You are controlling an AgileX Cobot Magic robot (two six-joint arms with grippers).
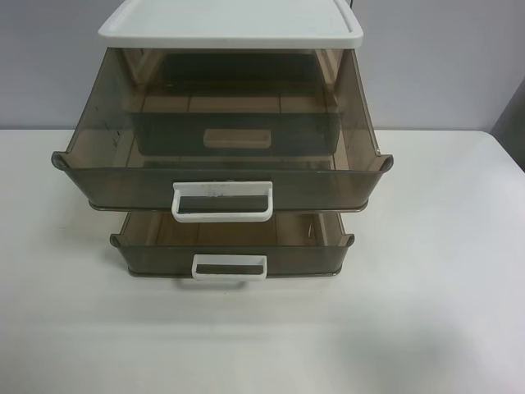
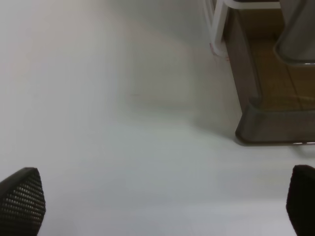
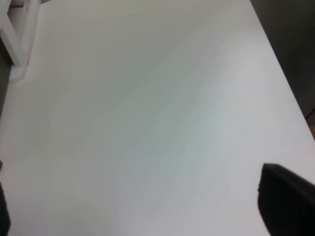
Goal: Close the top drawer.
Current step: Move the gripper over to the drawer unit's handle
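The top drawer is smoky brown-grey and stands pulled far out from under the white lid of the drawer unit. Its wide white loop handle faces the camera. No arm shows in the exterior high view. My left gripper is open and empty, with its dark fingertips wide apart well above the table, beside a smoky drawer corner. My right gripper is open and empty over bare table, with both fingertips in view.
A shallower smoky drawer with a narrower white handle is also pulled out below the top one. The unit stands at the back middle of the white table. Its white frame leg shows in both wrist views.
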